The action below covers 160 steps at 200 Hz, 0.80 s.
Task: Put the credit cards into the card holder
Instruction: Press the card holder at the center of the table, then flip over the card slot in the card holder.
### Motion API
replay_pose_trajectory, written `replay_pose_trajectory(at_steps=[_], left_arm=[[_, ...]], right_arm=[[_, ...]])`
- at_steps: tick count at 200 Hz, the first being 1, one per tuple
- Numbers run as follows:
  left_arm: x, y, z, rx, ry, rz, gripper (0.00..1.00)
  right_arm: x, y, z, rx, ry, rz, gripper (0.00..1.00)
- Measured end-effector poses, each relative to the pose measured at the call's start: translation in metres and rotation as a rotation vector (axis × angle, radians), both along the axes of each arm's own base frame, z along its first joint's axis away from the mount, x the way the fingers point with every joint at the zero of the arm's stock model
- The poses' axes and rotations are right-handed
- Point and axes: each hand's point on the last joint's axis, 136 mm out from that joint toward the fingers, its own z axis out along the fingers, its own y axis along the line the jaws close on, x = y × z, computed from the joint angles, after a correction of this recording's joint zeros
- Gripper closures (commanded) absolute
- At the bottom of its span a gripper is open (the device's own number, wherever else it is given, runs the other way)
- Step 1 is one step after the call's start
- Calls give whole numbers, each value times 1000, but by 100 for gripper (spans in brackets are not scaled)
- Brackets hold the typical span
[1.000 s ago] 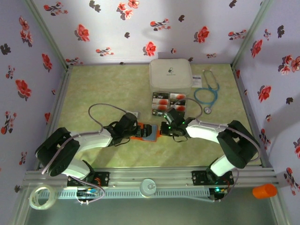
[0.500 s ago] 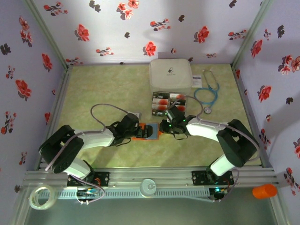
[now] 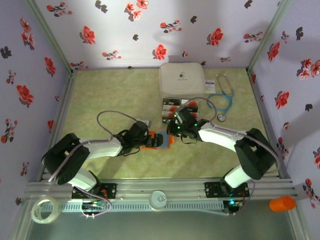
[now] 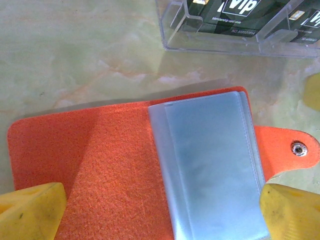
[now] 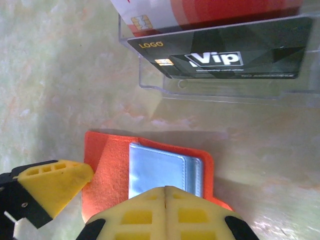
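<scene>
The card holder (image 4: 100, 165) lies open on the table, orange felt on the left and grey-blue plastic sleeves (image 4: 212, 165) on the right. My left gripper (image 4: 162, 214) is open and straddles it, one yellow fingertip (image 4: 31, 212) at each end. My right gripper (image 5: 166, 197) is shut with nothing between its fingers, and its tips hover over the sleeves of the card holder (image 5: 155, 170). The credit cards (image 5: 225, 55) stand in a clear tray just beyond the holder. From above, the card holder (image 3: 159, 140) sits between my left gripper (image 3: 146, 138) and my right gripper (image 3: 175, 129), with the credit cards (image 3: 181, 106) behind.
A big white rounded case (image 3: 181, 80) stands behind the clear tray (image 4: 225, 42). A stethoscope (image 3: 222, 100) lies at the back right. A tape roll (image 3: 44, 210) and an orange cylinder (image 3: 282, 203) sit off the table at the front. My left fingertip (image 5: 50, 186) shows beside the holder.
My right gripper has shifted a little left and away, from beside the holder's right edge to over its far right part. The left arm has barely moved.
</scene>
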Motion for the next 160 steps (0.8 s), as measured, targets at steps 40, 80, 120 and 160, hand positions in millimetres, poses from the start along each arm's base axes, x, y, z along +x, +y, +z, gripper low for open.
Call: replay_pose_trajectory(at_steps=[40,80,120,160], left_arm=[[0,0,0,1,0,0,0],[1,2,-1,10,-4,4,1],[3,6,-5,60,-11,16,3],[5,9,-8,99,-27,20,6]], right_arm=[[0,8,-32,-25,60,10,100],[0,8,-47,-41,82,11,100],[4,17,-48,-1,74,28,100],[8,30,-47,63,70,46,100]])
